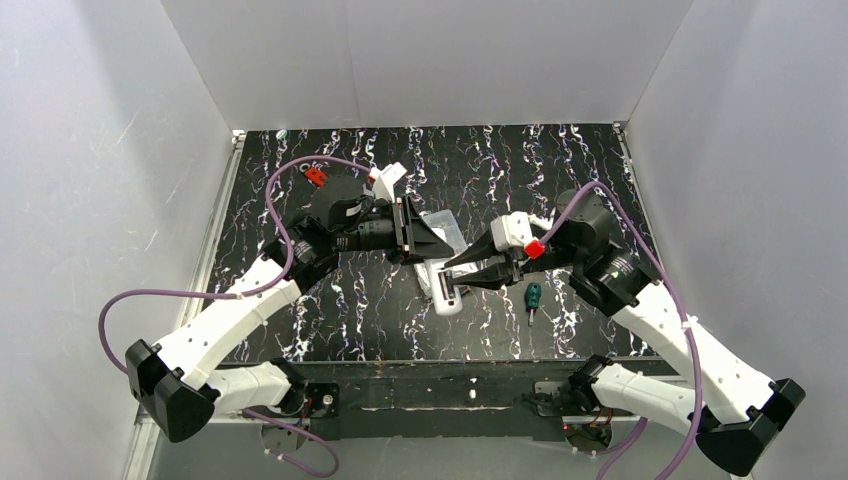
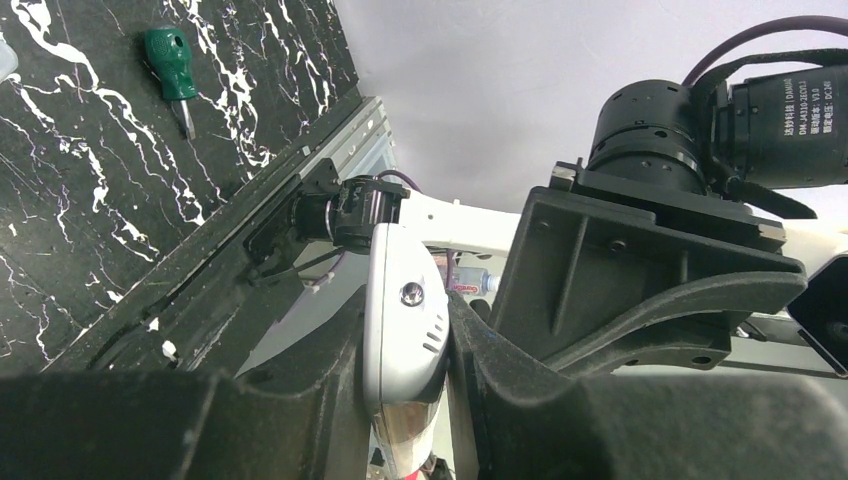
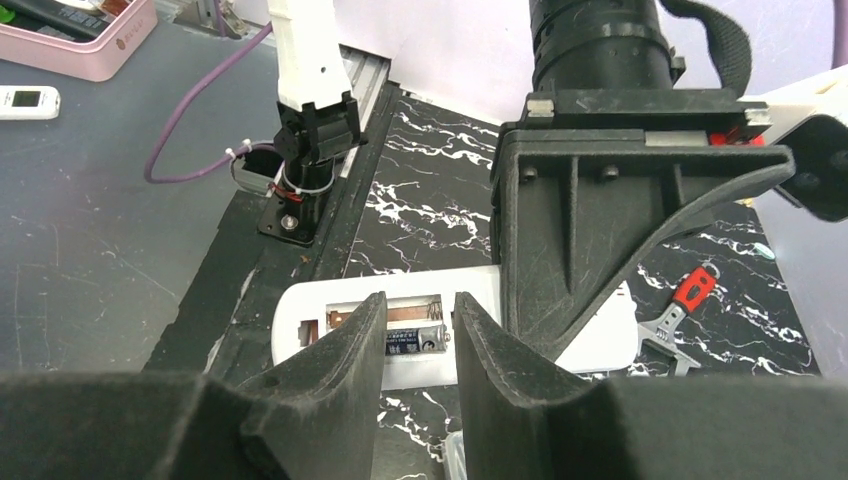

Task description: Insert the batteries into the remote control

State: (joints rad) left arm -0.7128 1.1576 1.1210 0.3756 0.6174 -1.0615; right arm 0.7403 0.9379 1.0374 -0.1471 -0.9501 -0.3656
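White plastic remote control (image 3: 300, 308) apparently cradles cylindrical battery (image 3: 412, 340).

left hand (image 1: 428, 243) clamped, right hand (image 3: 418, 308) jaws partly apart.

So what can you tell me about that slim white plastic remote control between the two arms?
The slim white plastic remote control is held back-up above the black marbled table, its battery bay open. One small cylindrical battery lies in the bay beside a coil spring and coppery contact; the other slot looks empty. The left gripper is clamped on one end, where a screw and small slots show. The right gripper has a finger either side of the battery.
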